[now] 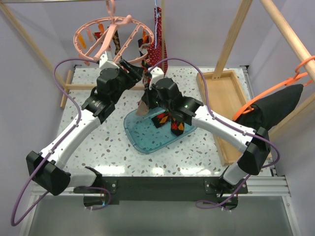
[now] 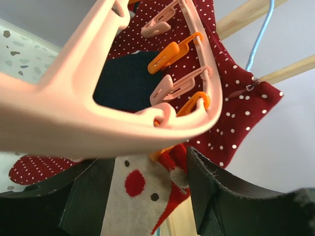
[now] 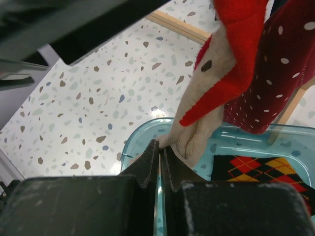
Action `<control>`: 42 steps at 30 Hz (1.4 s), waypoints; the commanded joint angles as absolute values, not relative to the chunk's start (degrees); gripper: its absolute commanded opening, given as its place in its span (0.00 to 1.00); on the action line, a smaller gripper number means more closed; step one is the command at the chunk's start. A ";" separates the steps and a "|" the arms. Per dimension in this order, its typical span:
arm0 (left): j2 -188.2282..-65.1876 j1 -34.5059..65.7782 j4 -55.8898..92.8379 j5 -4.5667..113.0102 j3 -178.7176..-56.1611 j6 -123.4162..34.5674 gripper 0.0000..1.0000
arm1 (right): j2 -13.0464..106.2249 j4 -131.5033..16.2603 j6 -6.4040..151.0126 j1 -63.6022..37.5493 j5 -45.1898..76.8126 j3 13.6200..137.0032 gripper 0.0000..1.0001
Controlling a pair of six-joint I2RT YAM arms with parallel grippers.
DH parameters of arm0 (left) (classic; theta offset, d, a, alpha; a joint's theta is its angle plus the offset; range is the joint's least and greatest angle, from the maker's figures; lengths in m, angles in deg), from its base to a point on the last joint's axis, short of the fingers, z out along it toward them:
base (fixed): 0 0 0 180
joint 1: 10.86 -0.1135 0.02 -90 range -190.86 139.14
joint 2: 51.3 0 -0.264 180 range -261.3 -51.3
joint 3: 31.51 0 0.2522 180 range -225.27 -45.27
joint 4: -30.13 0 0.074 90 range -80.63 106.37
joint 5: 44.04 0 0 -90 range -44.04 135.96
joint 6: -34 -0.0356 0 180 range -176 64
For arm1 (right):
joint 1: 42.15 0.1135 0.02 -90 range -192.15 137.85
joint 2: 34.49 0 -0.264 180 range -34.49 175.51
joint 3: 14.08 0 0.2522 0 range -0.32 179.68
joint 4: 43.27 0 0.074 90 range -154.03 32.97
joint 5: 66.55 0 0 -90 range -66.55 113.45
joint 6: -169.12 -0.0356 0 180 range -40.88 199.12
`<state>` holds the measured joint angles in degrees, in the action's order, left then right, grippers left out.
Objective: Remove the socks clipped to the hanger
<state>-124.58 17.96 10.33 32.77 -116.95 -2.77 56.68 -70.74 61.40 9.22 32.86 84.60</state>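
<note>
The salmon-pink ring hanger hangs at the back left; in the left wrist view its rim fills the frame, with pink and orange clips. A pale sock with a red motif hangs from an orange clip under the rim. My left gripper is open, its jaws on either side of this sock just below the clip. My right gripper is shut on the sock's lower tip, over the teal tray. Argyle socks lie in the tray. More dark socks hang on the ring.
A red white-dotted garment hangs on a thin blue hanger right behind the ring. An orange hanger with black cloth hangs at the right. A wooden tray lies at the right of the table. Wooden frame posts stand around.
</note>
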 commanded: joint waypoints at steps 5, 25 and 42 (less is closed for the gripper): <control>-126.54 20.16 18.21 28.21 -119.80 -4.06 0.68 | 54.98 -68.54 62.07 9.44 31.89 85.81 0.00; -128.91 21.74 19.89 20.91 -120.86 -6.96 0.62 | 53.66 -68.63 63.56 10.58 32.59 85.55 0.00; -129.00 21.92 22.17 22.14 -120.94 -11.00 0.06 | 51.03 -69.07 63.65 11.90 33.73 83.35 0.00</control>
